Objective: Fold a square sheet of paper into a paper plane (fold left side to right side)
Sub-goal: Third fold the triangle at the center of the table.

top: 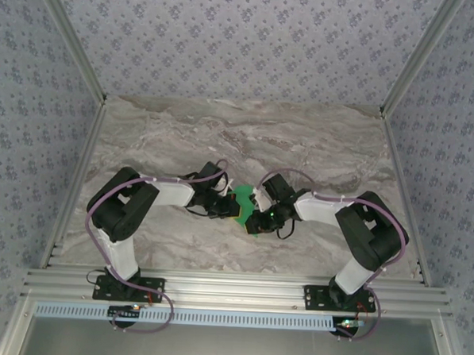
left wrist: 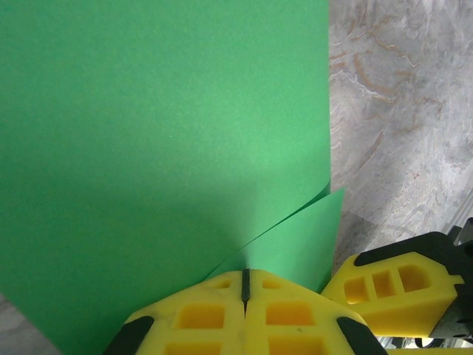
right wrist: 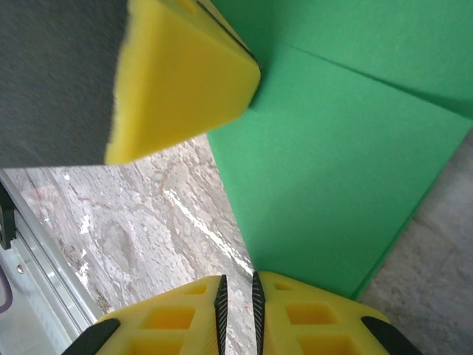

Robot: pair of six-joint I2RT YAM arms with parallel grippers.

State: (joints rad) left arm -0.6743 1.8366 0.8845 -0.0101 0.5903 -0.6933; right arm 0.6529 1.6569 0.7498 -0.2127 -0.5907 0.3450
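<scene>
Grey-veined marble forms the table [top: 318,142], boxed in by patterned walls [top: 244,43], with an aluminium rail [top: 231,290] along the near edge. On it I count two arms, two grippers and one green sheet.

From the left, the left arm [top: 124,207] bends inward and its left gripper [top: 222,204] reaches the middle of the table. In the left wrist view its yellow fingers [left wrist: 199,314] are pressed together with only a dark slit between them. Their tips [left wrist: 244,275] sit right at the near edge of the square sheet of paper [left wrist: 148,148], where a raised layer and a lower flap [left wrist: 303,244] converge. The paper looks pinched there.

The sheet [top: 241,200] lies at the centre of the table, between the two grippers and touching both.

On the right, the right arm [top: 369,228] brings the right gripper [top: 259,218] to the sheet's near right side. In the right wrist view its jaws stand a narrow slit apart [right wrist: 238,279]. The paper [right wrist: 347,170] runs down to the right-hand finger [right wrist: 318,318], but I cannot tell whether it is gripped. The left gripper's finger [right wrist: 185,74] meets the paper at the end of a crease.
</scene>
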